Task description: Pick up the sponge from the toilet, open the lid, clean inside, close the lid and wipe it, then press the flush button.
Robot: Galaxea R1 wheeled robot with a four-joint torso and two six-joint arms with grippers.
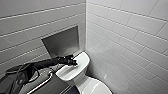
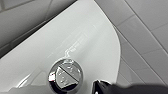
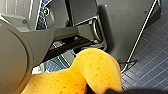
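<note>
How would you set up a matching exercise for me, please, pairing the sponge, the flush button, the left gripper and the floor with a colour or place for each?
Things:
1. sponge
2. flush button
3. left gripper
4. floor

Descriptions:
A. dark square tiles
B. orange-yellow
C. shiny silver, round
D. over the white tank top

Pairs: 1-B, 2-C, 3-D, 4-A.
</note>
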